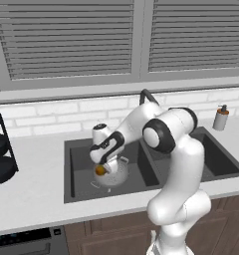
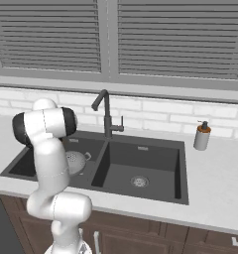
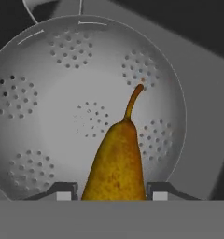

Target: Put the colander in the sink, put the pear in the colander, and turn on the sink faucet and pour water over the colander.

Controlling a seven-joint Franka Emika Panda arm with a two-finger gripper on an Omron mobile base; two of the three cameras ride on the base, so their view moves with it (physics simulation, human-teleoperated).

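Item: colander (image 1: 113,173), seated in the left basin of the sink (image 1: 74,191) let into the bench (image 1: 32,209), at about 8 o'clock from the sink faucet (image 2: 107,115). Item: pear (image 3: 117,163), stem toward 12 o'clock in the hand view, clamped between the part-closed fingers of the tool (image 3: 113,192), poised just above the colander's bowl. Step in hand, by judgement: pear into colander; next calls for opening the tool to release it, then withdrawing toward the faucet lever.

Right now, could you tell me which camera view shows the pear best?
The hand view: the pear fills the foreground between the finger tips, stem up, over the colander. The left base view gives a small orange patch at the gripper; in the right base view the arm blocks it.
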